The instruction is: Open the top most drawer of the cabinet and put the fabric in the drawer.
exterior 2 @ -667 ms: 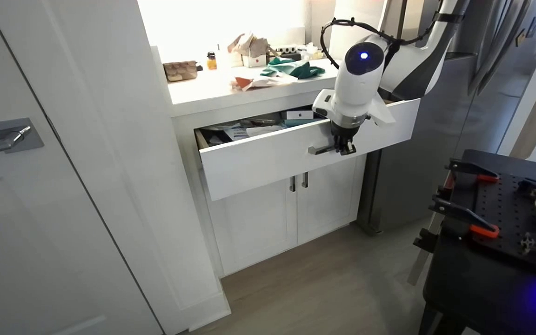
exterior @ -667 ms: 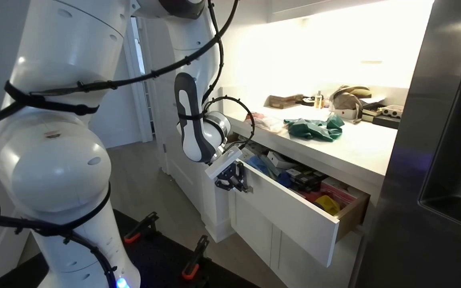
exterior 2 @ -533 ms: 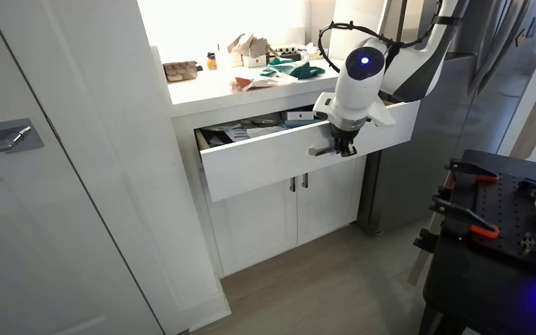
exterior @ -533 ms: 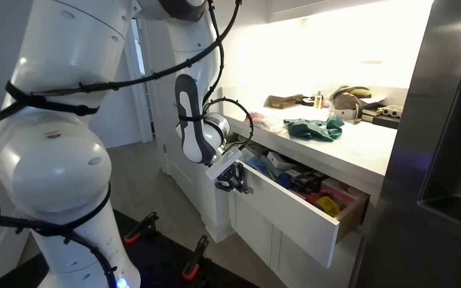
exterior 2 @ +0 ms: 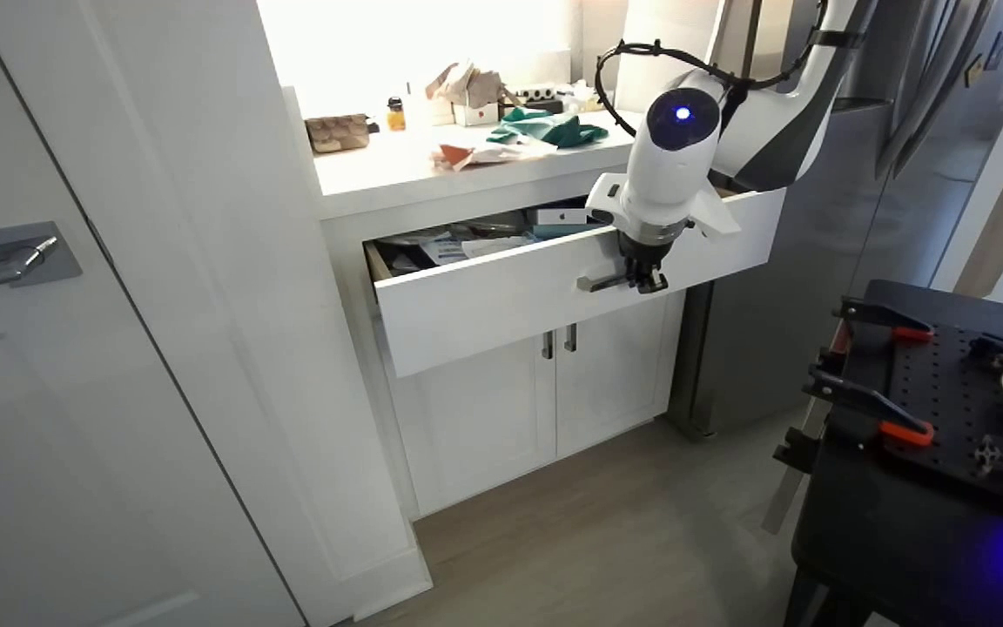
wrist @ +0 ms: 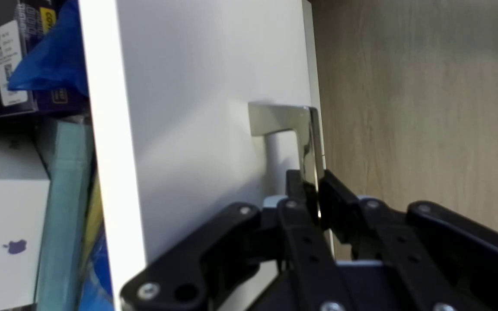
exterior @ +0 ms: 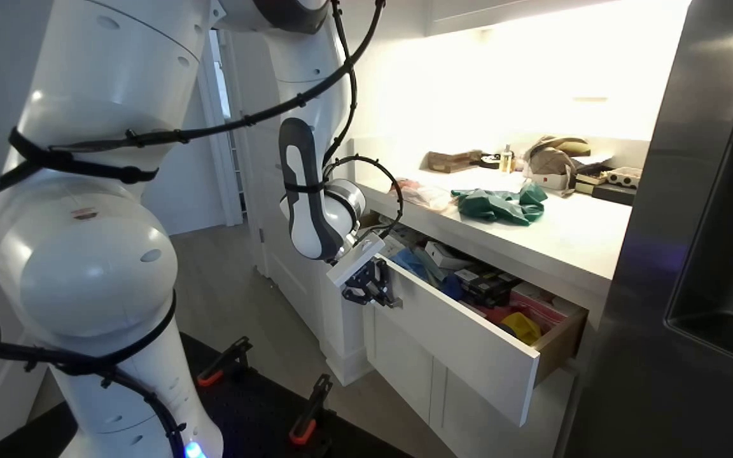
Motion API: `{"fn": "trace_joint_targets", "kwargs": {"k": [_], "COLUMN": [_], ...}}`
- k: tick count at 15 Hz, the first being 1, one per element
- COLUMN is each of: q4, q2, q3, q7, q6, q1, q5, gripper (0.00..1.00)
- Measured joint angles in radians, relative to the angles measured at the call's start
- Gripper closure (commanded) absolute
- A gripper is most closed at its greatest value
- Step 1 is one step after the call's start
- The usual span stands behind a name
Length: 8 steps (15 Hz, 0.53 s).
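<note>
The wide white drawer (exterior 2: 484, 300) juts well out of the cabinet (exterior 2: 467, 427), its inside showing from above. At the drawer's front the gripper (wrist: 311, 190) is clamped on the silver bar handle (wrist: 313, 142) — one jaw between the bar and the drawer, the other along the bar's outer side — with one end of the bar sticking out past the jaws. The white arm (exterior 2: 669, 174) reaches down to the drawer's front. The green fabric (exterior: 500, 205) lies crumpled on the pale countertop (exterior: 586, 235), above and behind the drawer's front. Just beside it, also above the drawer, is a pale crumpled piece (exterior 2: 501, 152) with an orange patch; what it is made of I cannot tell. Farther back over the drawer sit a brown patterned pouch (exterior 2: 338, 133), a small amber bottle (exterior 2: 395, 115) and a tan bundle (exterior 2: 471, 87). In the drawer itself are a white box (wrist: 17, 224) with an apple mark, a slim teal item (wrist: 63, 207) right next to it, some blue plastic (wrist: 56, 62) and, towards one end, a yellow item (exterior: 522, 327) by red packaging (exterior: 537, 310). Below the drawer, two white doors (exterior 2: 615, 383) with vertical handles (exterior 2: 548, 344) are closed. A dark steel fridge (exterior: 643, 286) stands beside that same end of the drawer, and a black table (exterior 2: 902, 540) with orange-tipped clamps (exterior 2: 867, 401) is well apart, out in front of the drawer.
</note>
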Motion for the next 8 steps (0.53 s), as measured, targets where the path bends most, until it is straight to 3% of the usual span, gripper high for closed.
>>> {"fn": "trace_joint_targets", "kwargs": {"k": [4,8], "q4": [0.000,-0.061], "q2": [0.000,-0.032], "q3": [0.001,0.037], "q7": [0.000,0.006], "q6": [0.001,-0.058], "q1": [0.000,0.023], "q5": [0.003,0.075], "gripper": [0.96,0.96]}}
